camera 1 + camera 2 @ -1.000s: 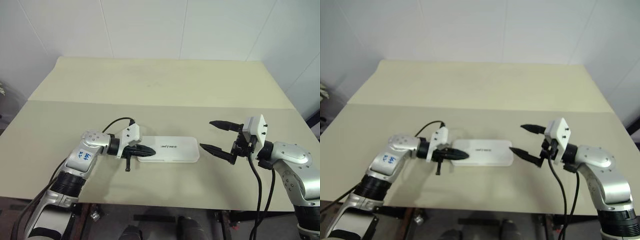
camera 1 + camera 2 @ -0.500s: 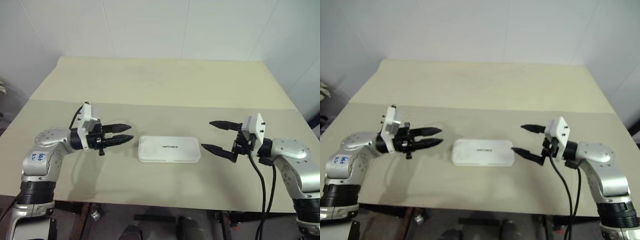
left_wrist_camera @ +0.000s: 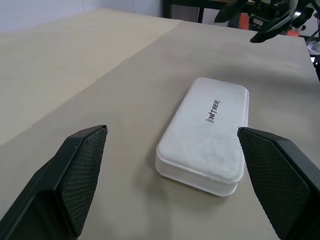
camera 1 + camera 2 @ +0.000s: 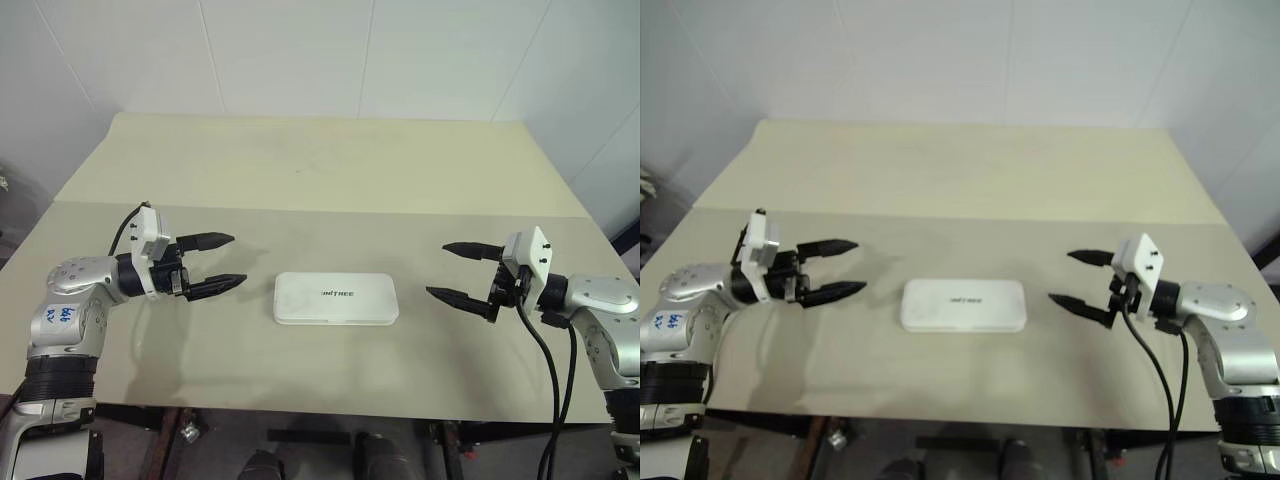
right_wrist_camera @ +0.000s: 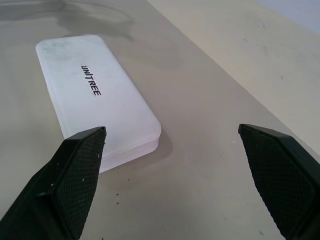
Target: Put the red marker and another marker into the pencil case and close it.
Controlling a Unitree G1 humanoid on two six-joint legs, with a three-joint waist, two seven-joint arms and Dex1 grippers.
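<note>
1. We see the left gripper (image 4: 223, 262) with its two black fingers spread wide, nothing between them, pointing level toward the case from the case's 9 o'clock side. It is apart from the case, with bare table in the gap.
2. We see the right gripper (image 4: 449, 270) likewise spread wide and empty, pointing in from the case's 3 o'clock side, also apart from it.
3. Between the two grippers lies the pencil case (image 4: 336, 298), flat on the table (image 4: 330, 170), lid down and shut, its dark lettering facing up. In the left wrist view the case (image 3: 206, 134) sits between that gripper's finger pads, well ahead of them; the right wrist view shows the case (image 5: 95, 97) nearer one pad, not touching it.
4. Count: two grippers, each with two fingers; one pencil case; one table. We cannot make out the red marker or the green marker on the table top; with the lid shut we cannot tell what is inside the case.
5. Change against one second ago: the left gripper was pressed together with its tips at the case's 9 o'clock end; it has since backed off toward 9 o'clock and opened fully. Half a second ago it was already clear of the case but only partly open.
6. The right gripper has drawn slightly outward toward 3 o'clock, with the same wide spread. The case lies in the same spot.
</note>
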